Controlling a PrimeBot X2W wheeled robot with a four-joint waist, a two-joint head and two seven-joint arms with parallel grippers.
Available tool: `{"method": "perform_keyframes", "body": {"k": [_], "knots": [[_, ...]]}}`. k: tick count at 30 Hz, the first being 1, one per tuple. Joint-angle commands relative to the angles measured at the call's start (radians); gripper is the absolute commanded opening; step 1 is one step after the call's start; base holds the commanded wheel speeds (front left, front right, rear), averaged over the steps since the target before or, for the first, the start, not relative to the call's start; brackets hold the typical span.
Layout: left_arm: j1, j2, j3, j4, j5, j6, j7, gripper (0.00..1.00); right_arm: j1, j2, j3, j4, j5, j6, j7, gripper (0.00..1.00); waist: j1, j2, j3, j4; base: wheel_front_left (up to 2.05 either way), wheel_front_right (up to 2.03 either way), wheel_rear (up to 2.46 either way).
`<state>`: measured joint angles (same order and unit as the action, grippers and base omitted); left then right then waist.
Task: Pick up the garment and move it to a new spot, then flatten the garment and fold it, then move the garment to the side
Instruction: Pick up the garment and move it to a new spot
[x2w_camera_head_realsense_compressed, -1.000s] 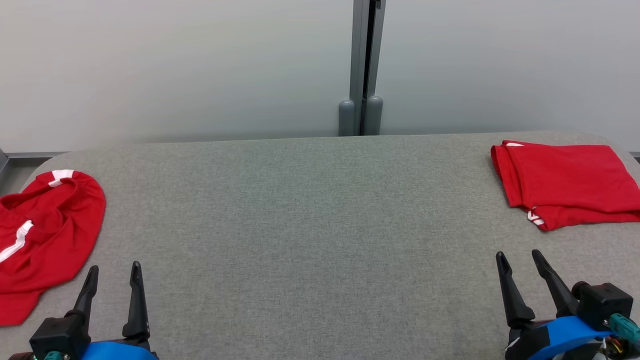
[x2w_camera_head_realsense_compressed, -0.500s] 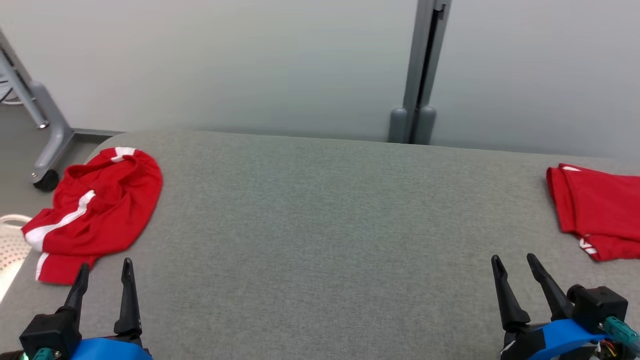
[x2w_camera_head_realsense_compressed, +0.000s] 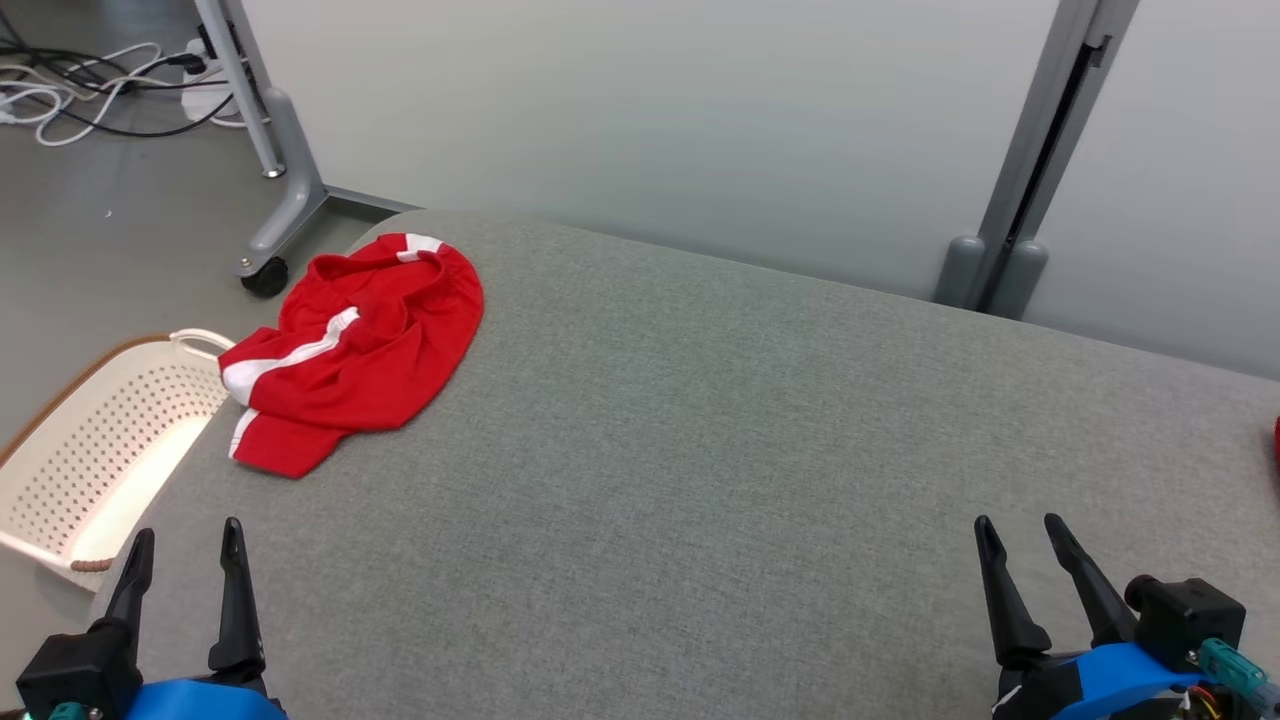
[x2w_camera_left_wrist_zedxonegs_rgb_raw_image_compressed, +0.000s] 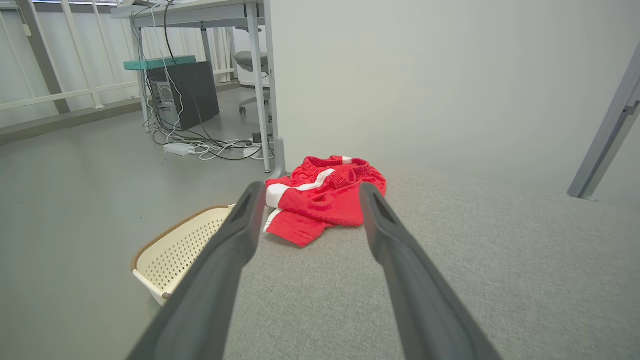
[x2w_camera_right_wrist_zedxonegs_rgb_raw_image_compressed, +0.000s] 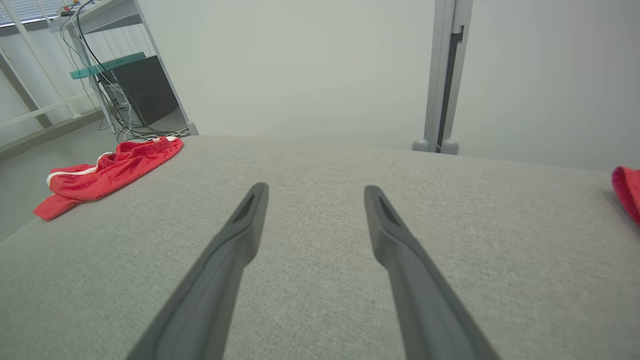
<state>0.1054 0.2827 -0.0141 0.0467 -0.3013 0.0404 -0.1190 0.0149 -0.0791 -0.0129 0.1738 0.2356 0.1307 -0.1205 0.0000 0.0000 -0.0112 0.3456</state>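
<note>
A crumpled red garment (x2w_camera_head_realsense_compressed: 350, 350) with white stripes lies at the far left corner of the grey padded table (x2w_camera_head_realsense_compressed: 700, 450); it also appears as the garment (x2w_camera_left_wrist_zedxonegs_rgb_raw_image_compressed: 325, 195) straight ahead in the left wrist view and the garment (x2w_camera_right_wrist_zedxonegs_rgb_raw_image_compressed: 107, 170) at the left in the right wrist view. My left gripper (x2w_camera_head_realsense_compressed: 190, 545) hovers open near the table's front left edge, well short of the garment. My right gripper (x2w_camera_head_realsense_compressed: 1020, 535) is open at the front right, with nothing between its fingers.
A cream perforated basket (x2w_camera_head_realsense_compressed: 100, 440) stands on the floor left of the table, below the garment. A sliver of a second red garment (x2w_camera_right_wrist_zedxonegs_rgb_raw_image_compressed: 627, 192) lies at the table's right edge. A wheeled frame leg (x2w_camera_head_realsense_compressed: 270, 200) and cables sit behind the left corner.
The head camera has swung left: the crumpled garment now sits further into the picture, the basket has appeared, and the folded red garment has slid off the right edge. Both grippers stay open.
</note>
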Motion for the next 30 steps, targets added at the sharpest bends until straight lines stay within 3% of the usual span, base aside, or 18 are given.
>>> {"method": "perform_keyframes", "body": {"k": [1, 14, 22, 30], "knots": [[0.009, 0.004, 0.002, -0.006, -0.006, 0.005, -0.002, 1.0, -0.002, 0.0, -0.003, 0.001, 0.001, 0.0, -0.006, 1.0, 0.0, 0.0, 0.012, 0.02, 0.0, 0.0, 0.0], [0.003, 0.01, 0.008, -0.003, -0.016, 0.019, -0.015, 1.0, -0.003, 0.003, 0.0, 0.001, -0.003, 0.0, 0.0, 1.0, 0.0, 0.0, 0.022, 0.067, 0.0, 0.0, 0.0], [-0.088, 0.016, 0.016, 0.01, -0.031, 0.014, -0.025, 1.0, -0.015, -0.013, -0.011, -0.01, -0.005, 0.0, 0.014, 1.0, 0.0, 0.0, 0.045, 0.026, 0.0, 0.0, 0.0], [-0.368, 0.056, 0.019, 0.122, -0.043, -0.021, -0.032, 1.0, -0.071, -0.067, -0.031, -0.087, -0.028, 0.0, 0.061, 1.0, 0.0, 0.0, 0.172, -0.064, 0.0, 0.0, 0.0]]}}
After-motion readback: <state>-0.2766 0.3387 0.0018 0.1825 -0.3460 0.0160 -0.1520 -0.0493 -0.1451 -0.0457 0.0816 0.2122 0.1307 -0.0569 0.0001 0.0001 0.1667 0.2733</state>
